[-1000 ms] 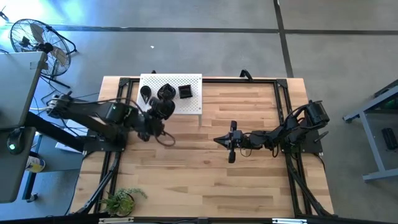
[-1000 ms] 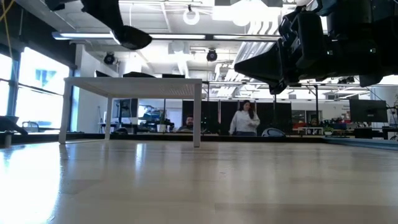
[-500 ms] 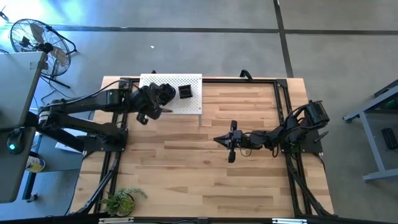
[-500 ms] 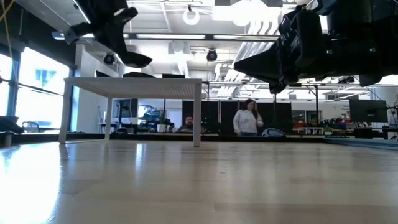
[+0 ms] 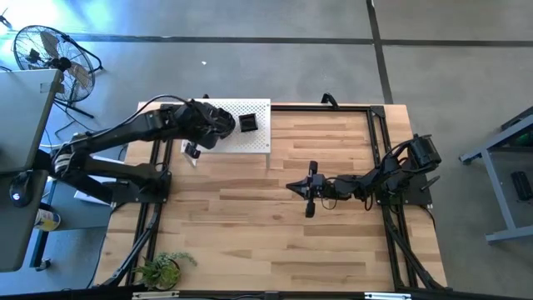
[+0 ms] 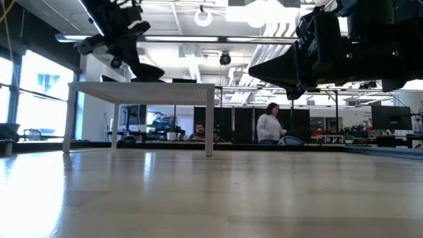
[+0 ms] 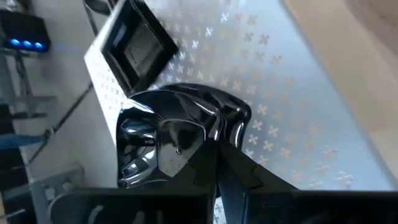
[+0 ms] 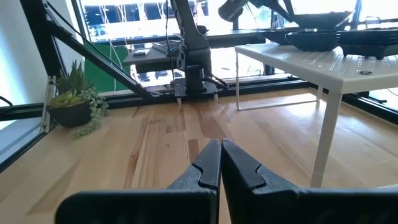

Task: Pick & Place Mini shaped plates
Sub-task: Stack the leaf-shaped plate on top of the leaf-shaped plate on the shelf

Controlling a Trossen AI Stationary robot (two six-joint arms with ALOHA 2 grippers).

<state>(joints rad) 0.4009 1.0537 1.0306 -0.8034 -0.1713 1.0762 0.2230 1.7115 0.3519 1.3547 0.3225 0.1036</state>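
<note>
The left tool (image 7: 214, 155), clenched on a glossy black plate (image 7: 168, 134), hangs over the white board (image 7: 292, 93); probably setting down, so release next. The right tool (image 8: 220, 163) waits pinched shut over the worktop (image 5: 275, 225).

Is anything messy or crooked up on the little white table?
Nothing looks spilled or broken. The left gripper holds one glossy black plate tilted above the white perforated board. A square plate lies flat there.
</note>
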